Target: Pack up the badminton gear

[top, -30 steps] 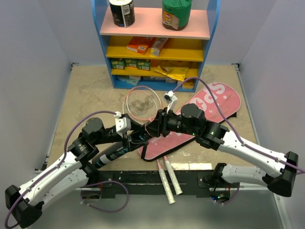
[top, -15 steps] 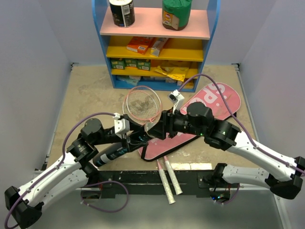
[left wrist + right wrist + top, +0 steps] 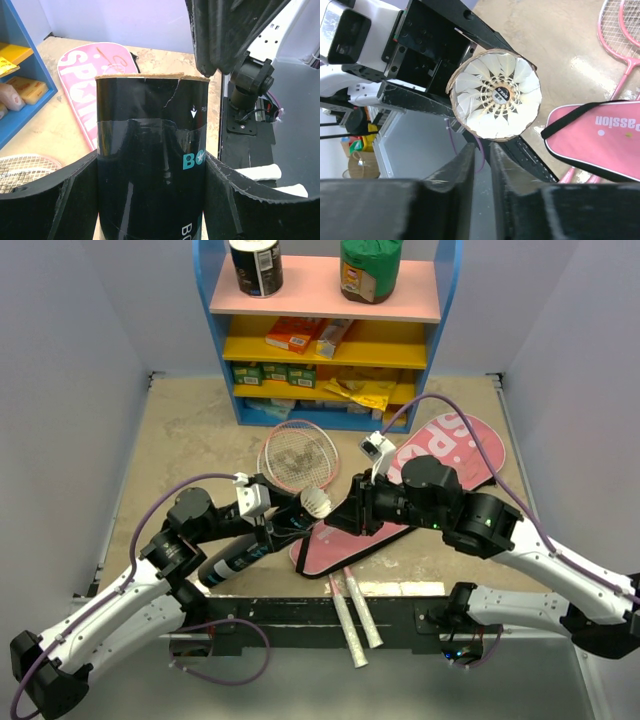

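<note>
Now | black tube [image 3: 150, 165]: gripped by left claw [image 3: 150, 200], shuttlecock [image 3: 496, 96] seated in mouth | right claw [image 3: 481, 165]: nearly closed, empty

**Tube mouth blocked, table edges open**

The tube [image 3: 262, 540] mouth is filled by a shuttlecock [image 3: 496, 96], and the right tool [image 3: 345, 515] is just beside it. The middle is crowded by rackets [image 3: 298, 458] and the pink bag [image 3: 420, 475]. Bare table [image 3: 190, 440] is left on the far left, before the shelf unit [image 3: 330, 330].
</note>
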